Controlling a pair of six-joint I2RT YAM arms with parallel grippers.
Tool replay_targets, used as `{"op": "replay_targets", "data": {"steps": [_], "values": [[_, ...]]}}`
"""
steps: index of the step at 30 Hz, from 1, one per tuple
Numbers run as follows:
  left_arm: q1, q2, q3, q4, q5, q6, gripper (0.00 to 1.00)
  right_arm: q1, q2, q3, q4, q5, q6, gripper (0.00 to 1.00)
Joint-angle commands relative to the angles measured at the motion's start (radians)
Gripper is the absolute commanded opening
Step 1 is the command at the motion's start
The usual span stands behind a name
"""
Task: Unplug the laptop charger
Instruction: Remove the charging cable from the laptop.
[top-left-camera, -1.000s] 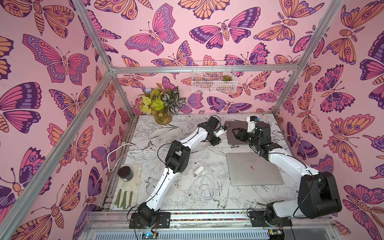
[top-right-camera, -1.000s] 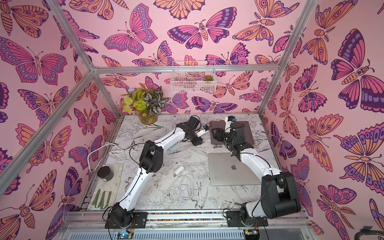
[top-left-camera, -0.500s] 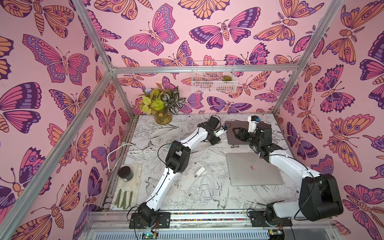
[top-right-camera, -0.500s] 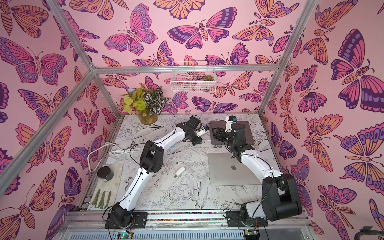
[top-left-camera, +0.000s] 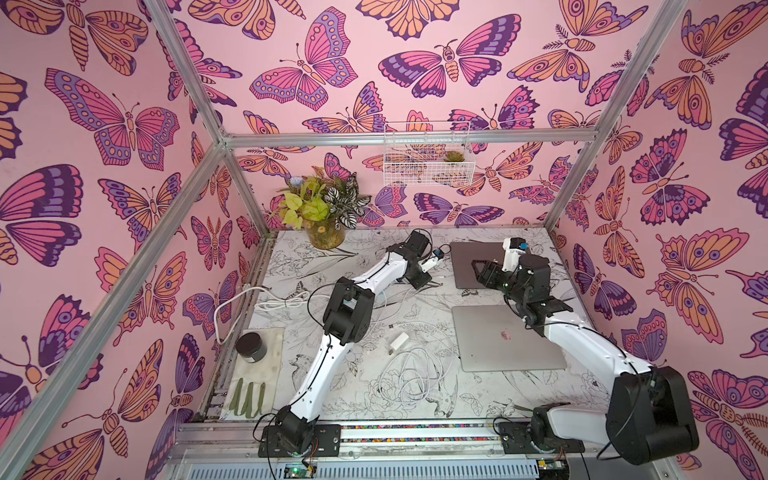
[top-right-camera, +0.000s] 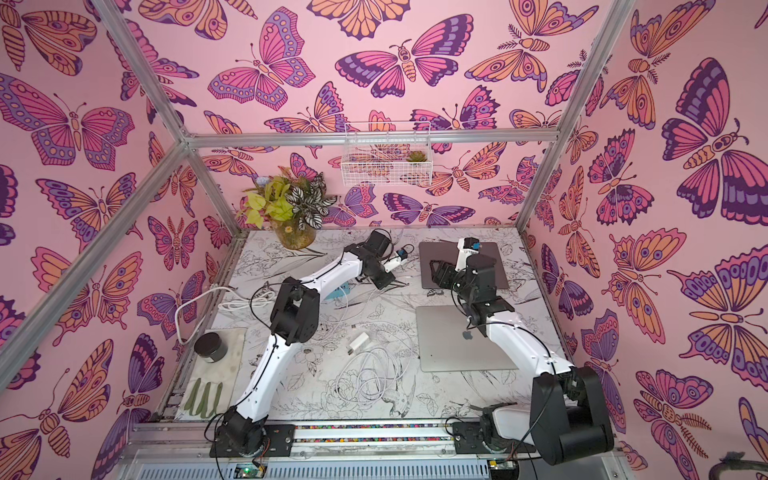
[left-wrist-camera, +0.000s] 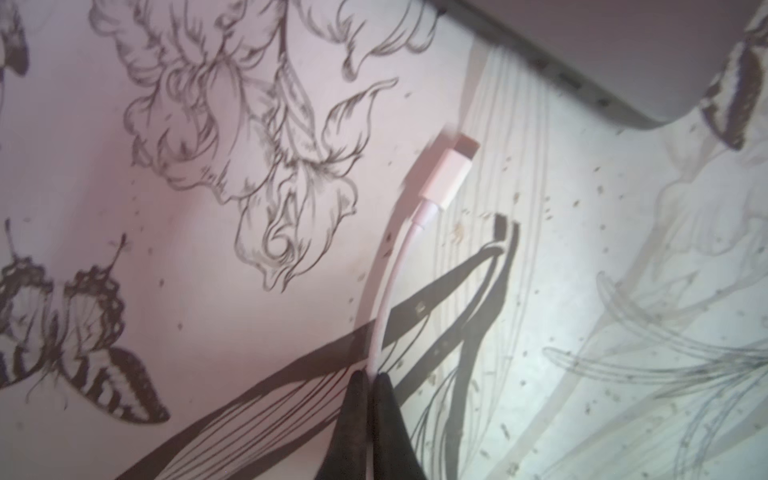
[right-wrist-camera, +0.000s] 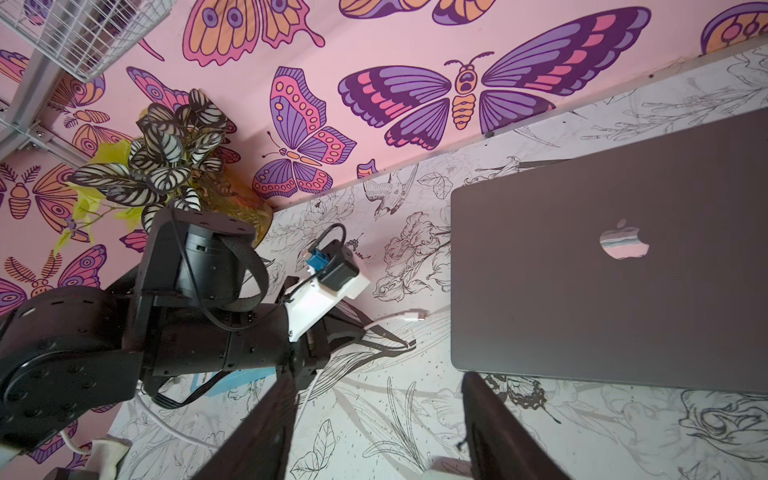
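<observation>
A dark grey laptop (top-left-camera: 467, 255) (right-wrist-camera: 582, 291) lies shut at the back of the table. The white charger plug (left-wrist-camera: 446, 174) (right-wrist-camera: 414, 316) lies on the table a short gap from the laptop's side ports (left-wrist-camera: 569, 81), not in any of them. My left gripper (left-wrist-camera: 370, 378) (top-left-camera: 432, 277) is shut on the thin white cable (left-wrist-camera: 395, 282) just behind the plug. In both top views the cable runs to a loose coil (top-left-camera: 415, 374) and a white charger brick (top-left-camera: 398, 341) (top-right-camera: 359, 341). My right gripper (right-wrist-camera: 380, 415) (top-left-camera: 478, 270) hangs open over the laptop's near left corner, holding nothing.
A silver laptop (top-left-camera: 498, 345) lies shut in front of the dark one, under my right arm. A potted plant (top-left-camera: 326, 237) stands at the back left and a wire basket (top-left-camera: 428, 158) hangs on the wall. A black jar (top-left-camera: 251, 347) and green strips (top-left-camera: 249, 397) sit at the left.
My left gripper's jaws have closed on the cable behind the plug. The left arm has drawn back to the left, away from the dark laptop, the right arm has shifted too, and the right gripper has stayed open.
</observation>
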Motion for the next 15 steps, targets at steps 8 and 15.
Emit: {"op": "replay_targets", "data": {"steps": [8, 15], "values": [[0.022, -0.195, -0.249, 0.084, 0.02, 0.004, 0.0, -0.006, 0.001, 0.012, -0.01, -0.004, 0.006, 0.65], [0.014, -0.307, -0.3, 0.12, 0.054, -0.064, 0.46, 0.03, 0.033, 0.046, -0.009, -0.055, -0.012, 0.66]]}}
